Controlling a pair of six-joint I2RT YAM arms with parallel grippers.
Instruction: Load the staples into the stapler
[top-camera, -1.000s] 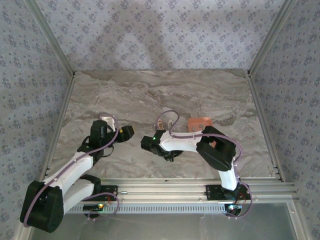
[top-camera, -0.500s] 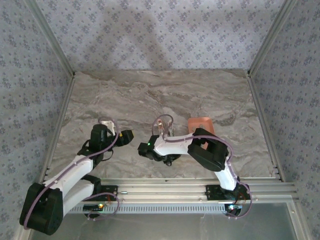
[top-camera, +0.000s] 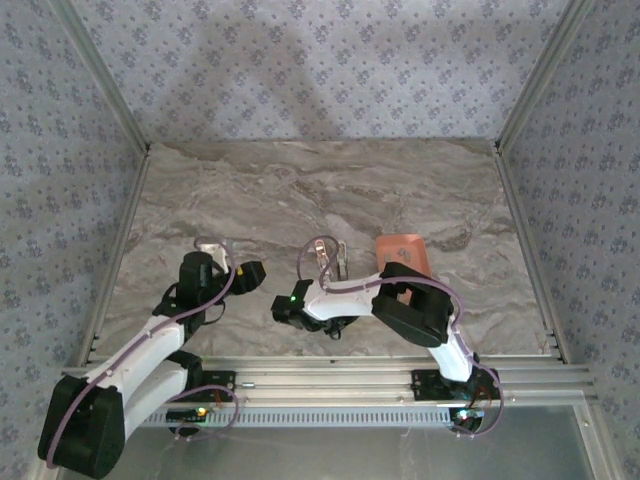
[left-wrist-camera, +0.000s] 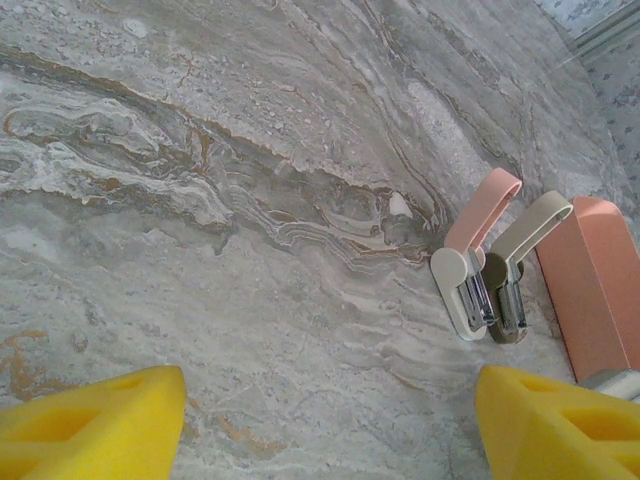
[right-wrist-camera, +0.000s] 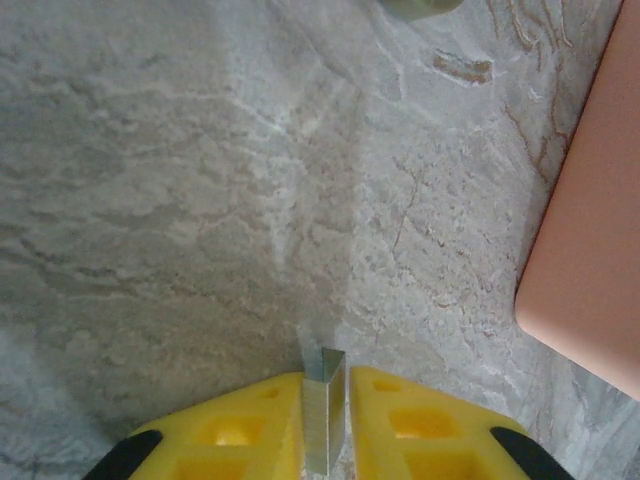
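While the left gripper hangs wide and empty, the right gripper pinches a strip of staples between narrow fingertips low over the table — pickup looks done — and the stapler, lying near the salmon tray, apparently awaits loading.

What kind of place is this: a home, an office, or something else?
Probably a robot test cell: a marble-look table closed in by patterned walls, with a left arm and a right arm bolted to an aluminium rail at its near edge.
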